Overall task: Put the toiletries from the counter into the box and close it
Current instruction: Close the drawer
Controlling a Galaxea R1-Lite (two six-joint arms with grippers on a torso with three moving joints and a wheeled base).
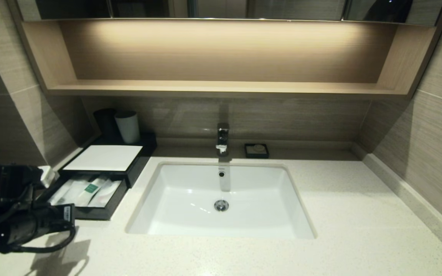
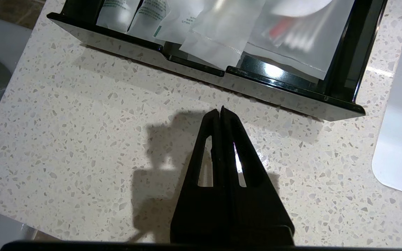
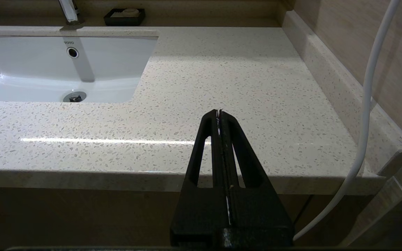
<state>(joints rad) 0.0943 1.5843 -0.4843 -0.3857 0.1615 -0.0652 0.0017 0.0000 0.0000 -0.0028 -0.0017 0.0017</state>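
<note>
The black box (image 1: 104, 157) with a white top panel stands at the counter's (image 1: 340, 214) back left, its drawer (image 1: 94, 212) pulled out. Cream sticks with green band labels (image 1: 86, 189) and translucent packets (image 1: 106, 193) lie in the drawer. They also show in the left wrist view, sticks (image 2: 117, 14) and packets (image 2: 291, 38). My left gripper (image 2: 220, 109) is shut and empty, low over the counter just in front of the drawer's front wall (image 2: 291, 97). My left arm (image 1: 21, 226) is at the lower left. My right gripper (image 3: 219, 111) is shut and empty at the counter's front edge, right of the sink (image 3: 47, 69).
The white sink (image 1: 221, 199) sits mid-counter with a faucet (image 1: 223, 138) and a black soap dish (image 1: 256, 150) behind it. A black and a white cup (image 1: 127, 126) stand behind the box. The wooden niche (image 1: 221, 88) is above. A white cable (image 3: 368, 104) hangs by the right wall.
</note>
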